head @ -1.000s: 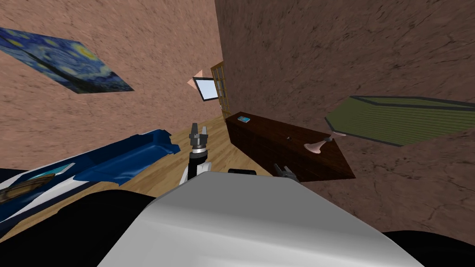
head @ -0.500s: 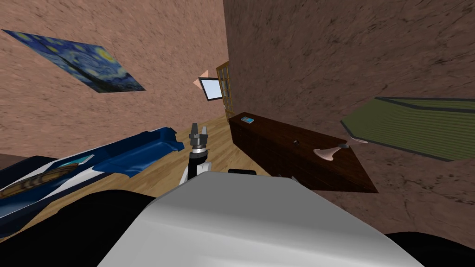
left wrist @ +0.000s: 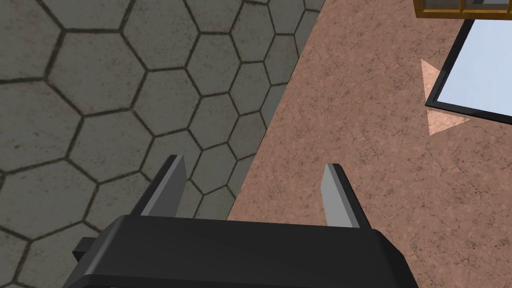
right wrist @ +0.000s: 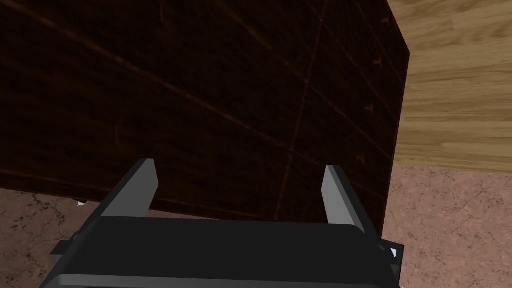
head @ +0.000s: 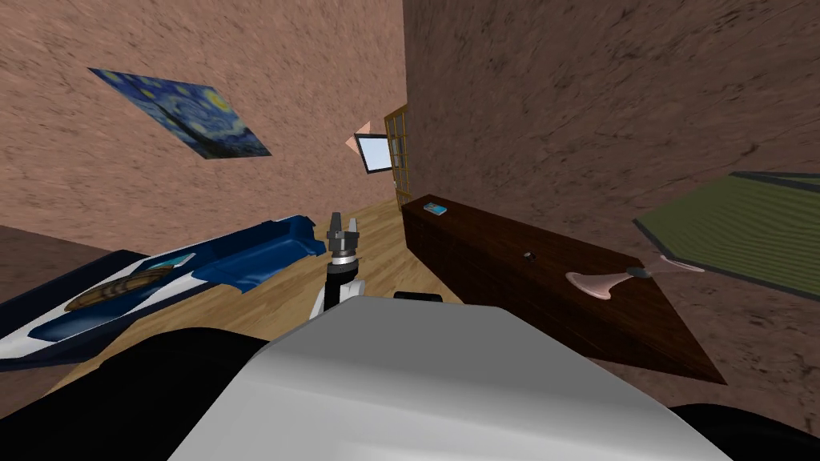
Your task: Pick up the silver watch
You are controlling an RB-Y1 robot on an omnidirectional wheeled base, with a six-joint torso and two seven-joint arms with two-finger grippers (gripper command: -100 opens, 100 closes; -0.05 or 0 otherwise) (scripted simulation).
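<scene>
Big dark wood cabinet (head: 496,240) runs along the wall, off to the R of the L gripper (head: 342,218). Blue bed (head: 240,260) is on that gripper's other side, w/ wood floor (head: 376,240) in between. Lamp (head: 600,282) w/ a green shade is on the cabinet top, at the end far from the L gripper. Blue painting (head: 188,116) hangs on the wall, up & to the L of it. L gripper points up, fingers wide apart, nothing in them. R gripper (right wrist: 240,167) faces the cabinet's dark front, close to it, fingers also wide apart & holding nothing. Small blue thing (head: 436,210) lies on the cabinet end nearest the L gripper. Watch (head: 528,256): tiny dark dot on the cabinet top, between blue thing & lamp, well apart from the L gripper, to its R.
</scene>
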